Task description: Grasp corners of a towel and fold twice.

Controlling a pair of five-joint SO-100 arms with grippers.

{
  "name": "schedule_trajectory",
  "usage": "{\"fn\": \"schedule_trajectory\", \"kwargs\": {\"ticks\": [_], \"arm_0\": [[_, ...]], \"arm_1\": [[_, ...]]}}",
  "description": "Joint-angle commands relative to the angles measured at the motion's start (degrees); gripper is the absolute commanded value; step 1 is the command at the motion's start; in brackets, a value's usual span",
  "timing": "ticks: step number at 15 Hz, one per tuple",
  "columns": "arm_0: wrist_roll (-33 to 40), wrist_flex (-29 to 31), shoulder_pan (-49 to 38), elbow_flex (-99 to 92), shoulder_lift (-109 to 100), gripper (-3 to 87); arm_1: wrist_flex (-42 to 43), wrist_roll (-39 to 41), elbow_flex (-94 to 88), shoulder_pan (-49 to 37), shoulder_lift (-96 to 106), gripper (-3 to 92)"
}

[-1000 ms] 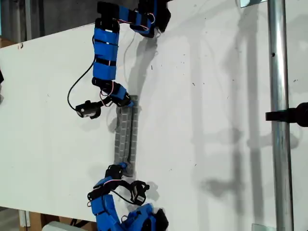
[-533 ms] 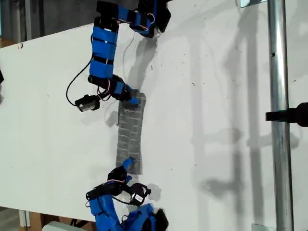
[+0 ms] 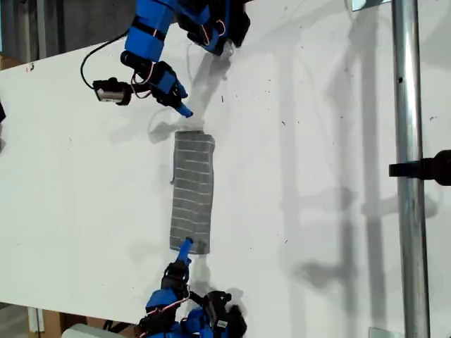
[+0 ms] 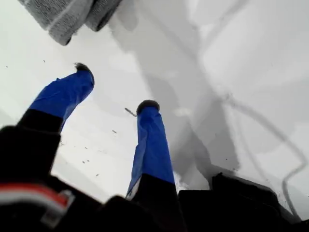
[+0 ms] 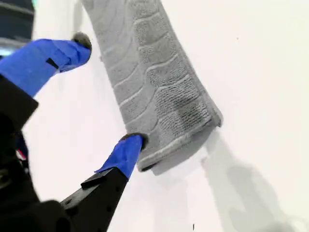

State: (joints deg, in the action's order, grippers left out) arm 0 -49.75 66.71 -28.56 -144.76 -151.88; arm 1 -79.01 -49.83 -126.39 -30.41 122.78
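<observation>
White table (image 3: pixel 317 141) lies bare around folded towel (image 3: pixel 192 190); my first gripper (image 4: pixel 116 89) and second gripper (image 5: pixel 108 89) gape, empty.

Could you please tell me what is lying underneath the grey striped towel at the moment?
The grey striped cloth towel lies folded into a long strip on the white table, so its upper layer covers its own lower layers. Whether anything else lies beneath cannot be seen.

The grey soft cloth towel w/ thin white stripes (image 3: pixel 192 191) lies flat on the table. It is folded to a long narrow strip, approx. mid-table in the exterior view.
</observation>
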Motion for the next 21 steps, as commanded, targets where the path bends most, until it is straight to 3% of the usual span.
{"fn": "schedule_trajectory", "kwargs": {"ticks": [1,2,5,7,10,15,17,18,19,21], "arm_0": [[0.09,-1.76,4.66,-14.33,-36.83,24.3],[-0.09,-0.35,6.24,-19.16,-47.37,22.2],[-1.67,-0.97,6.33,-23.73,-47.2,22.0],[-1.32,-1.85,6.86,-26.02,-47.2,17.2],[0.18,-3.52,7.91,-30.32,-47.2,14.8],[1.14,-4.57,8.09,-32.34,-47.29,14.4],[1.14,-4.75,7.91,-32.52,-47.29,14.5],[1.23,-4.75,7.82,-32.52,-47.29,14.5],[1.23,-4.75,7.82,-32.61,-47.29,14.5],[1.32,-4.75,7.91,-32.7,-47.29,14.6]], "arm_1": [[1.32,-6.06,-10.37,0.35,16.7,35.9],[2.11,-7.73,-14.06,1.67,23.91,41.5],[4.22,-12.22,-22.76,1.49,31.99,45.6],[13.54,-12.92,-26.37,0.53,28.65,49.3],[31.38,-12.3,-18.11,0.0,-0.7,51.1],[38.58,-10.81,7.56,3.08,-32.96,49.6],[43.59,-10.81,16.79,7.56,-41.75,38.5],[44.12,-10.46,21.27,9.4,-44.74,28.4],[41.13,-9.76,24.7,10.2,-45.09,1.5],[24.08,-8.88,23.82,6.94,-35.51,-0.1]]}}
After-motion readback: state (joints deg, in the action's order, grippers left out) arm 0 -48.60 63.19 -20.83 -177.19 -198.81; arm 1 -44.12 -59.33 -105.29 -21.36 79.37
